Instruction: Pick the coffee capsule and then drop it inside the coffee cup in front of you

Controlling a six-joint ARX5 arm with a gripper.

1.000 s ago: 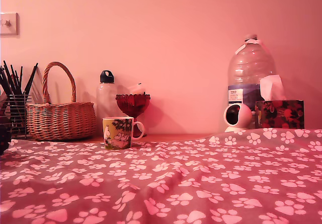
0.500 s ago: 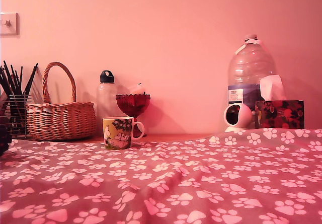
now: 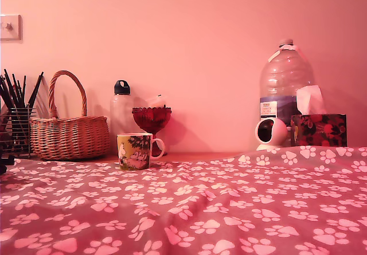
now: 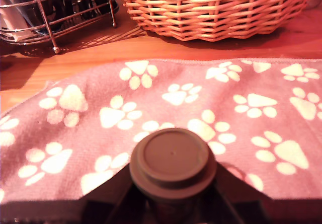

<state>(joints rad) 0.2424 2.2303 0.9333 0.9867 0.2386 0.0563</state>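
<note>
Capsule (image 4: pixel 173 159) sits clamped in the tool (image 4: pixel 171 194), low centre of the wrist frame. Coffee cup (image 3: pixel 135 150) stands left of centre in the exterior view, well apart, right of the tool's edge (image 3: pixel 4 160).

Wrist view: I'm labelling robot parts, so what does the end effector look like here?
Little of the end effector shows: matte, near-black angular parts fanning out either side of the coffee capsule. No cables, markings or logos can be made out.
</note>
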